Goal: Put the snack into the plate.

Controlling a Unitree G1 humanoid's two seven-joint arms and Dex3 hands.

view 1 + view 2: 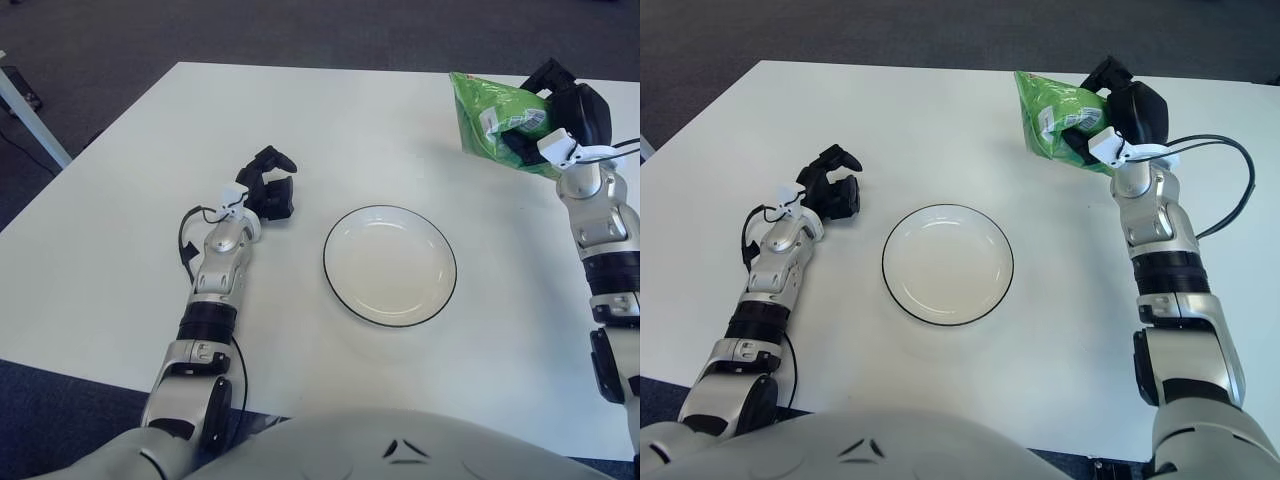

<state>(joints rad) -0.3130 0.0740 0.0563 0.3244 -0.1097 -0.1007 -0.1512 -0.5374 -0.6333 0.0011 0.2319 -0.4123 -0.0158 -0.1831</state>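
Right eye view takes in the whole right arm, from the right hand (1118,110) down past the forearm to the shoulder, with a black cable (1230,180) looping out beside the wrist; left eye view cuts that arm off at the frame edge and shows no such loop. The right hand is raised beyond and to the right of the plate (892,290), its dark fingers wrapped around the green snack bag (1055,118), which it grips by the bag's right side. The bag shows well apart from the plate, a white label on its face. How far the bag sits above the white surface (970,110) is hard to judge. The fingers behind the bag are hidden.

The left hand (268,188) shows just left of the plate, forearm stretched forward, fingers loosely curled and holding nothing. The plate, white with a dark rim, lies between the two arms.
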